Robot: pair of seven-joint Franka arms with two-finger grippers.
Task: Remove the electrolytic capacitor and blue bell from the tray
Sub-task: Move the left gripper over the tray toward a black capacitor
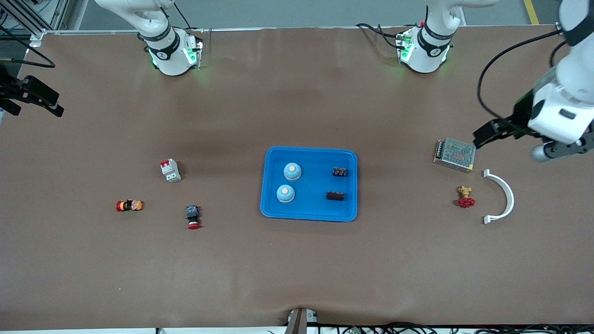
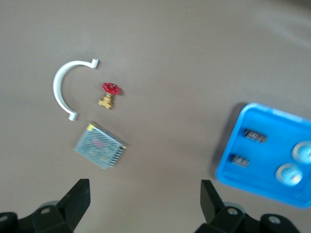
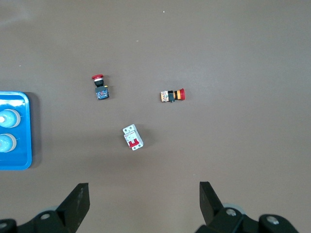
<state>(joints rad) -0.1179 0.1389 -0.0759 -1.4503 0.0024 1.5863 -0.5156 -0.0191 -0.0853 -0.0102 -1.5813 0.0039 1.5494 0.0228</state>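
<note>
Tray point(image 1: 309, 154) is sitting mid-table, holding two blue bells point(image 1: 292, 171) toward the right arm's end and two dark capacitors point(image 1: 339, 172) toward the left arm's end; nothing is being lifted yet, so I am judging the first reach is due; next I am needing to descend over one capacitor; my left gripper point(image 1: 482, 134) is hovering beside the mesh box point(image 1: 455, 155), jaws wide, empty; my right gripper point(image 3: 144, 204) is waiting wide and empty.

One blue tray point(image 1: 310, 155) holds two blue bells point(image 1: 292, 171) and two dark capacitors point(image 1: 339, 172); the table carries six other parts point(image 1: 454, 154).
</note>
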